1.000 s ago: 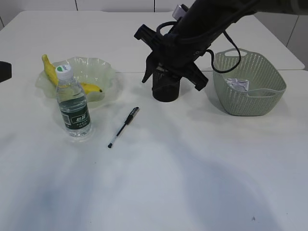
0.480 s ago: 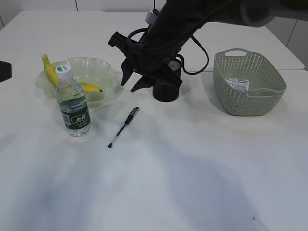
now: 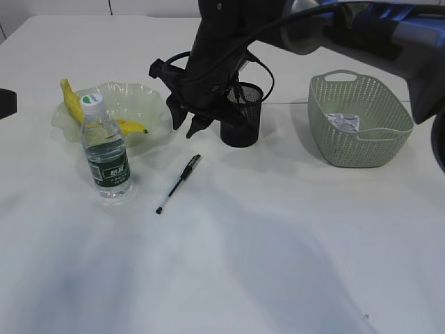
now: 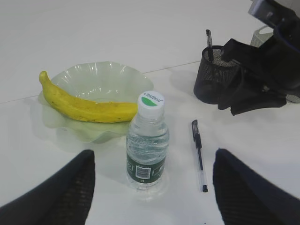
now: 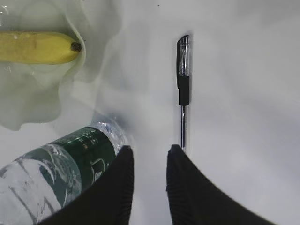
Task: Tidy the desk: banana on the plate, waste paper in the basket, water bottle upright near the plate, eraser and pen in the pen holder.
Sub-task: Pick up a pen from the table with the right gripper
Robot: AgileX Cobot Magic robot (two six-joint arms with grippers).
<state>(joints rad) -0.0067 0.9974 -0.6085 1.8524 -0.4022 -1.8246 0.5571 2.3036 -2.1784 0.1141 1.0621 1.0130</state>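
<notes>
Pen (image 5: 183, 93) tip hidden — right pincer (image 5: 150, 154)

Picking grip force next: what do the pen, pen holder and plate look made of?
Pen: apparently plastic, clear barrel with black grip and cap. Pen holder: looks like black wire mesh, probably metal, see-through walls. Plate: translucent pale green with a wavy rim, glossy; plastic or glass, can't tell.

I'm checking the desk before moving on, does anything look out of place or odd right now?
One thing: the pen lies loose on the table, between the water bottle and the pen holder, not in the holder. The banana is on the plate, the bottle stands upright, and nothing looks spilled.
</notes>
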